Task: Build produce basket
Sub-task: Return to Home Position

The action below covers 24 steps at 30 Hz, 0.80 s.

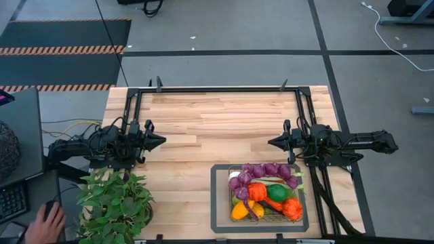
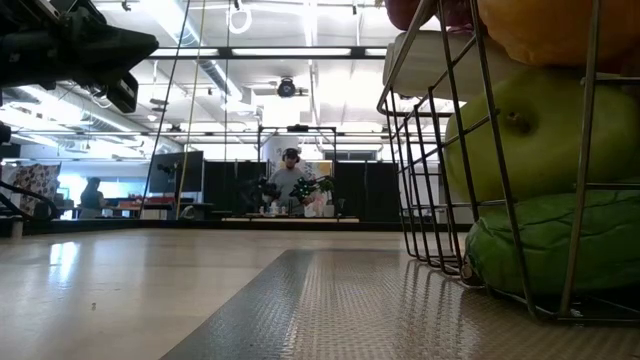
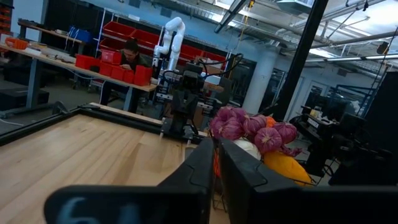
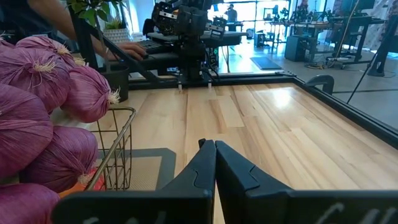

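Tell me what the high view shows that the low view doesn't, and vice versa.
High view only: the potted plant, and the right gripper shut, facing the left one across the table, both clear of the basket. Low view only: people in the room behind the table. Both: the left gripper, and the basket's wire wall with produce piled inside.

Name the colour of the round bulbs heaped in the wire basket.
Purple, with pale tufts at the ends; the bulbs show best in the right wrist view.
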Motion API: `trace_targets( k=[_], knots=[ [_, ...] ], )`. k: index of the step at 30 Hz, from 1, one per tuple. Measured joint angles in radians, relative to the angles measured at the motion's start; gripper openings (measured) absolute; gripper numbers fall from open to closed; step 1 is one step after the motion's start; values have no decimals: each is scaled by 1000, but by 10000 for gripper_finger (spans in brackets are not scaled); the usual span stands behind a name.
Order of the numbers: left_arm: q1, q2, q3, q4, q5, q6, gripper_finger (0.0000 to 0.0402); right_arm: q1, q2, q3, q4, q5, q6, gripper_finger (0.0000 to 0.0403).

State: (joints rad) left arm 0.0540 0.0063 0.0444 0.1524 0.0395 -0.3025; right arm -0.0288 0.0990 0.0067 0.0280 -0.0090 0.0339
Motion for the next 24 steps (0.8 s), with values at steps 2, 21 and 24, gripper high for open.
trace_targets(
  k=[2, 21, 24],
  knots=[
    [0, 0, 0, 0, 0, 0, 28, 0, 0, 0, 0, 0, 0, 16],
    [0, 0, 0, 0, 0, 0, 26, 0, 0, 0, 0, 0, 0, 16],
    [0, 0, 0, 0, 0, 0, 27, 0, 0, 0, 0, 0, 0, 16]
  ],
)
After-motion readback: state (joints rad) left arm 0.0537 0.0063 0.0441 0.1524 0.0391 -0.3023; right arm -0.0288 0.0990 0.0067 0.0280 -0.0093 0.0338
